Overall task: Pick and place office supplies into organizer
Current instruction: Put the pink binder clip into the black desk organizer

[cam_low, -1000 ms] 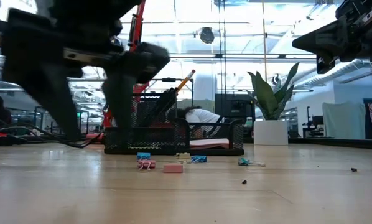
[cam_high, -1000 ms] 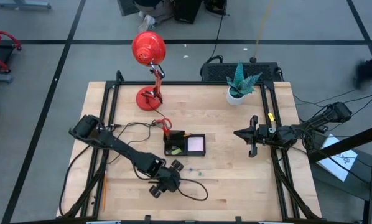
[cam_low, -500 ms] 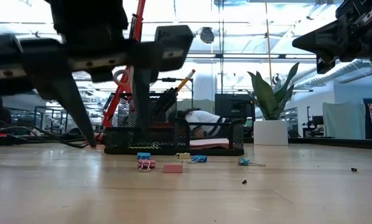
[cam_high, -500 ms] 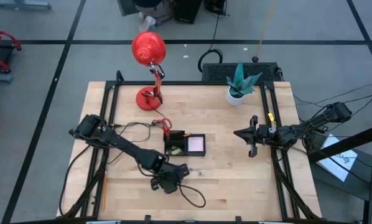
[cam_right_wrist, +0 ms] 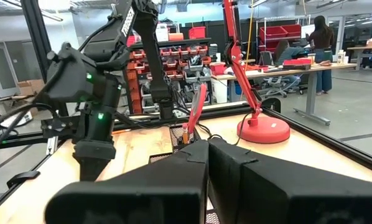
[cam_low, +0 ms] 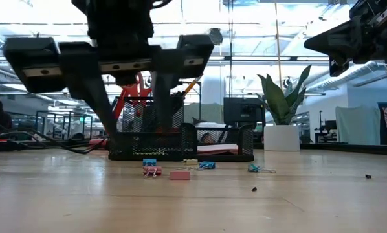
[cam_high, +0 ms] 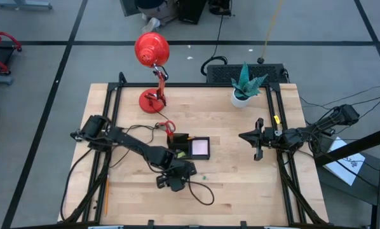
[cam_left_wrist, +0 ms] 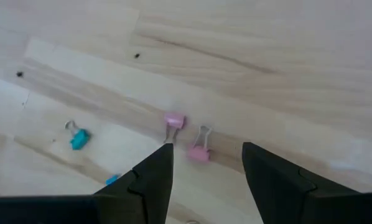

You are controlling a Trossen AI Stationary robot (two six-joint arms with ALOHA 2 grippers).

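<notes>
**Operator:** High view has my left gripper (cam_high: 180, 176) low over the bench (cam_high: 241, 191), just near-side of the organizer (cam_high: 189, 148). Its fingers (cam_left_wrist: 150, 180) stand apart and hold nothing.

**Second:** What is under them?

**Operator:** From the left wrist I see bare wood with small clips on it. Two pink clips (cam_left_wrist: 198, 152) lie close together just ahead of the fingertips. A blue clip (cam_left_wrist: 78, 138) sits off to one side, well apart from the pink pair. None of them touches the fingers.

**Second:** And the organizer itself?

**Operator:** It sits mid-bench, a low black mesh tray. The pale pad (cam_high: 199, 147) fills its right compartment. Red scissors (cam_high: 166, 126) and an orange pencil (cam_low: 192, 84) stand up from its left end. In the low view the loose clips lie on the wood just in front of it, with one more blue clip (cam_low: 253, 168) further right.

**Second:** Right arm?

**Operator:** My right gripper (cam_high: 258, 147) waits over the right side of the bench, held up off the surface, well clear of the tray. Its fingers (cam_right_wrist: 236, 180) are pressed together with nothing between them.

**Second:** Anything else on there?

**Operator:** A red lamp (cam_high: 152, 54) at the far left and a plant pot (cam_high: 243, 97) at the far right, both well apart from the organizer.
</notes>
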